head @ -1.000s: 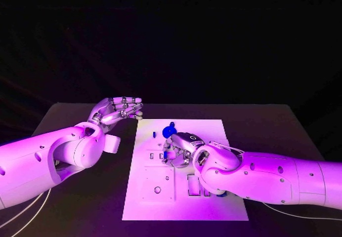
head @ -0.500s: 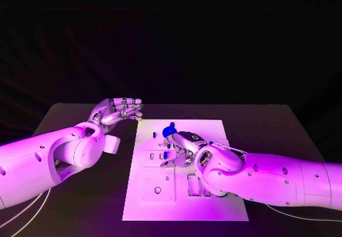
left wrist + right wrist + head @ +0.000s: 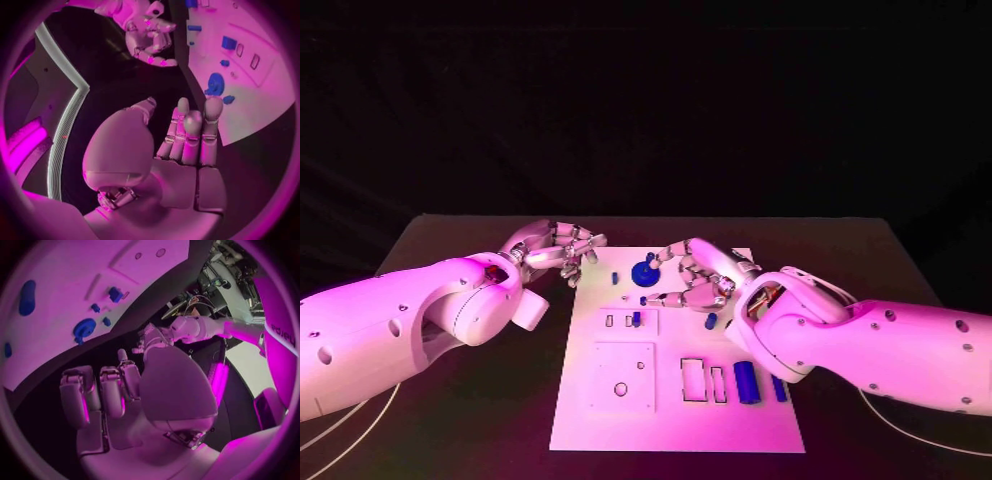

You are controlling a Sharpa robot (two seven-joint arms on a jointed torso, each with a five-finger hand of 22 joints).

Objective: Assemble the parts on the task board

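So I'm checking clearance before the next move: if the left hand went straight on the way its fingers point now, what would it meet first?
Probably the task board: the left hand points at its near edge, towards the round blue part. Depth is unclear, so it might pass above.

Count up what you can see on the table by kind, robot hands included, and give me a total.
Hands: 2, the left hand and the right hand
Task board: 1
Round blue part: 1
Other blue parts: 6 that I can make out in the head view
Total: 10, though the right hand may hide more.
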